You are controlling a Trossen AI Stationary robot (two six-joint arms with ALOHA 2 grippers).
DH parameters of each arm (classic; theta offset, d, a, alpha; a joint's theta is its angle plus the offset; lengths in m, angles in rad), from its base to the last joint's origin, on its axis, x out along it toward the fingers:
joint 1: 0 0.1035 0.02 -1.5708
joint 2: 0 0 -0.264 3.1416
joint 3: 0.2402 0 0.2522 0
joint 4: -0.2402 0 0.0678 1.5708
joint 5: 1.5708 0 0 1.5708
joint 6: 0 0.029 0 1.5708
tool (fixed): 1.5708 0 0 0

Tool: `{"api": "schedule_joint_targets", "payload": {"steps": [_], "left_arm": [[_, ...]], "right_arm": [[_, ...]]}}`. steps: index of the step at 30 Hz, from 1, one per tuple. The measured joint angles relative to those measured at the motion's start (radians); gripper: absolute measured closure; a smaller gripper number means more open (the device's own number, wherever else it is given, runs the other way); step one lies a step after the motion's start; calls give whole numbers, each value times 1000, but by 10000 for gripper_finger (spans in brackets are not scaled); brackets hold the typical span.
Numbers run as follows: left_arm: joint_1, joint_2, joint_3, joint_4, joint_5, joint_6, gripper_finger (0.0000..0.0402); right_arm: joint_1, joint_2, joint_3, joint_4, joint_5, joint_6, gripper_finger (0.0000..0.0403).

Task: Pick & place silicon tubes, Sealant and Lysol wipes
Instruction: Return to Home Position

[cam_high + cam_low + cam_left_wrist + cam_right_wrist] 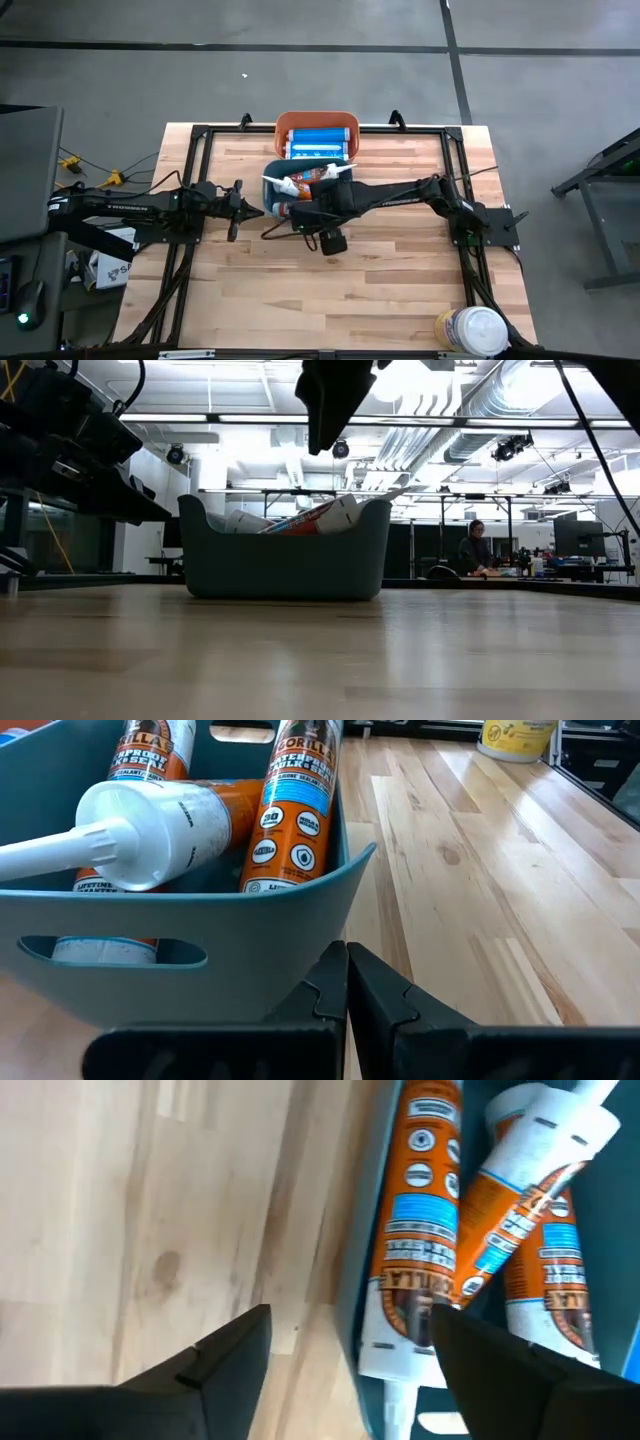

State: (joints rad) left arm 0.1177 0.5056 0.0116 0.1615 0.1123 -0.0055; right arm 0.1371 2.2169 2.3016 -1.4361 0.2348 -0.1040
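Several orange sealant tubes (420, 1210) lie crossed in the blue bin (260, 930). Blue cartridges (318, 140) fill the orange bin (316, 117) just behind it.

Right gripper (350, 1330) hangs over the blue bin's edge, fingers wide apart and holding nothing. This fits a finished release.

Left gripper (346, 955) sits just beside the bin's side wall, fingers pressed together, empty.

Lysol wipes (472, 330) stand at the table's (380, 290) corner on the right arm's side, well apart from both bins and not yet binned.

Bin wall lies under the right fingers, so lifting before retracting seems wise.

A person (472, 550) sits beyond the table.
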Motion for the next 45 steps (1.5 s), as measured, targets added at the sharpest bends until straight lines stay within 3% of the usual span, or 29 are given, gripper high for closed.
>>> {"api": "schedule_joint_targets", "payload": {"steps": [9,12,16,23,31,40,45], "left_arm": [[0,0,0,0,0,0,401],[0,0,0,0,0,0,401],[0,0,0,-6,0,0,401],[0,0,0,-7,0,0,401],[0,0,0,-7,0,0,401],[0,0,0,-7,0,0,401],[0,0,0,-7,0,0,401]], "right_arm": [[28,-20,-6,-69,1,89,234],[35,-47,-64,-54,-2,108,271],[35,-150,-278,97,-4,123,316],[32,-407,-808,599,-59,122,394],[31,-667,-1221,1028,-7,123,393],[13,-954,-1552,1326,28,69,400],[-13,-1114,-1726,1404,24,78,399]]}}
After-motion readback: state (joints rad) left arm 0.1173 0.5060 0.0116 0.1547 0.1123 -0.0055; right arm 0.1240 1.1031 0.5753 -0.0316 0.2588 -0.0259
